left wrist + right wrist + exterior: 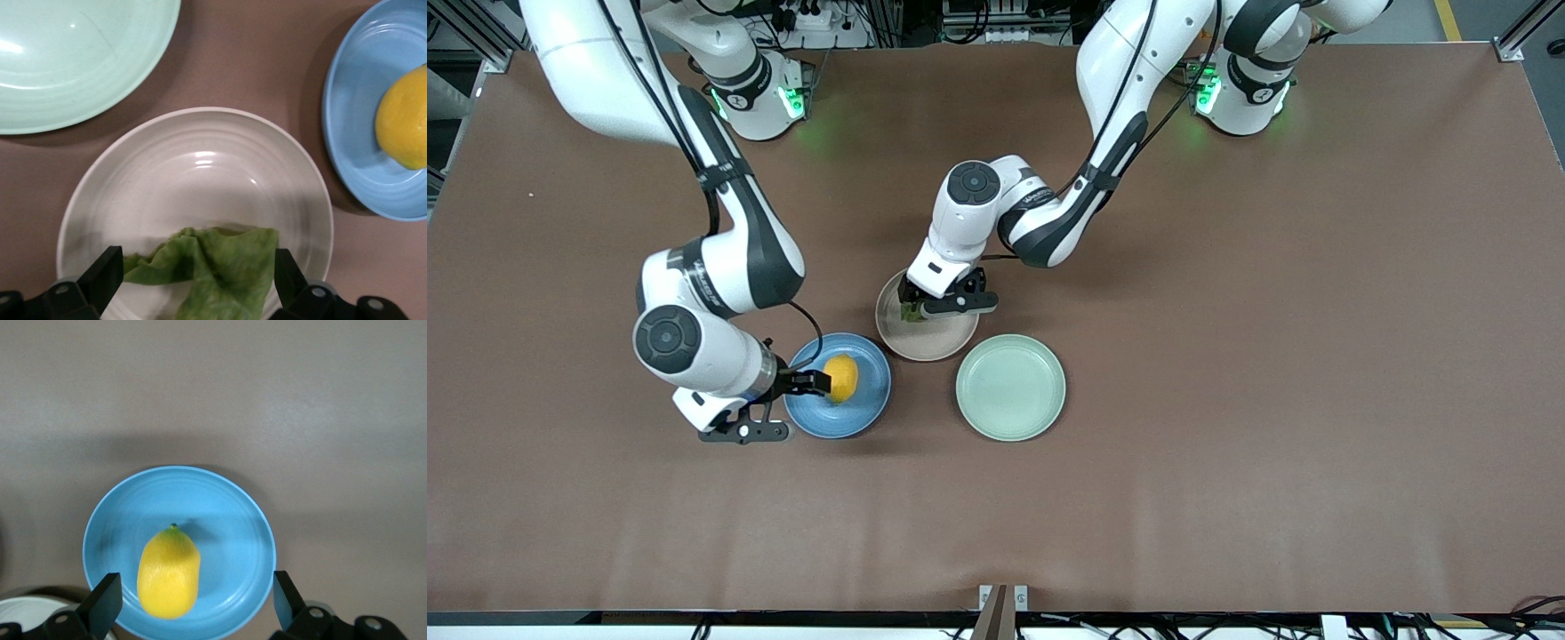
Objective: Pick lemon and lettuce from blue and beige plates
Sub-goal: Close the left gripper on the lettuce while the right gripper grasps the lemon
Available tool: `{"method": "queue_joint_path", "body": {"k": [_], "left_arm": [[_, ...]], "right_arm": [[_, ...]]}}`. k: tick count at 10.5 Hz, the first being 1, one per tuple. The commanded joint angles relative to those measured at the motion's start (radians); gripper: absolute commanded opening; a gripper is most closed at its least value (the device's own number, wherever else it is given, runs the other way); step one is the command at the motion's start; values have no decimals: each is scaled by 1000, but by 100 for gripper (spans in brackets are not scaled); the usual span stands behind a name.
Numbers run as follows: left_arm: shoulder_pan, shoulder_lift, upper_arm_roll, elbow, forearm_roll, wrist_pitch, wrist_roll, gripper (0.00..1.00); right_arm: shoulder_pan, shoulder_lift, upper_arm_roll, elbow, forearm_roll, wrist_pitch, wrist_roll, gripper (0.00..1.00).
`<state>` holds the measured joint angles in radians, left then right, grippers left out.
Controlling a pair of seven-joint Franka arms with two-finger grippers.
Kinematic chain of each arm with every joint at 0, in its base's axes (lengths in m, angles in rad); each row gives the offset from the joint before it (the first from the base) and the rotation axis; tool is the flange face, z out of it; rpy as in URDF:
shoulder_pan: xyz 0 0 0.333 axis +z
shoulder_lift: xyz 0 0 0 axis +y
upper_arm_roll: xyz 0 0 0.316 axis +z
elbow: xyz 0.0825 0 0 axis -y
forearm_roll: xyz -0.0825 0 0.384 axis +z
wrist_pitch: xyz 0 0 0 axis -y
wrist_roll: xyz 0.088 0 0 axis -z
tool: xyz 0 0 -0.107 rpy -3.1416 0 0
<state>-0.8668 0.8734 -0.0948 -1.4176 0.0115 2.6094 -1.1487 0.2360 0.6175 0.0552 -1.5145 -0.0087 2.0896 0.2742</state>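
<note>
The yellow lemon point(841, 377) lies on the blue plate point(863, 409). My right gripper point(811, 383) is well above the plate's rim toward the right arm's end, open. In the right wrist view the lemon point(169, 571) sits between the spread fingertips point(107, 600) of the right gripper point(197, 603), closer to one finger. The green lettuce point(912, 313) lies on the beige plate point(943, 342). My left gripper point(914, 309) is down over it, open. In the left wrist view the lettuce point(220, 267) lies between the open fingers point(110, 273) of the left gripper point(199, 280).
A bare mint-green plate point(1010, 387) sits beside the beige plate, toward the left arm's end, and shows in the left wrist view point(67, 60). The blue plate point(360, 120) and the lemon point(403, 127) show there too. The three plates lie close together on the brown table point(1227, 400).
</note>
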Motion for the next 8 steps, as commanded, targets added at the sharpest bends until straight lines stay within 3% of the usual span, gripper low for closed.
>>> {"method": "queue_joint_path", "body": {"k": [1,8], "left_arm": [[-40,50,24,28,22,53,-48,100],[-92,78,33,26,24,55,-69,100]], "right_arm": [[14,18,-6,13,-34,7,5,100],[14,21,-3,-15,-18,25,72,100]]}}
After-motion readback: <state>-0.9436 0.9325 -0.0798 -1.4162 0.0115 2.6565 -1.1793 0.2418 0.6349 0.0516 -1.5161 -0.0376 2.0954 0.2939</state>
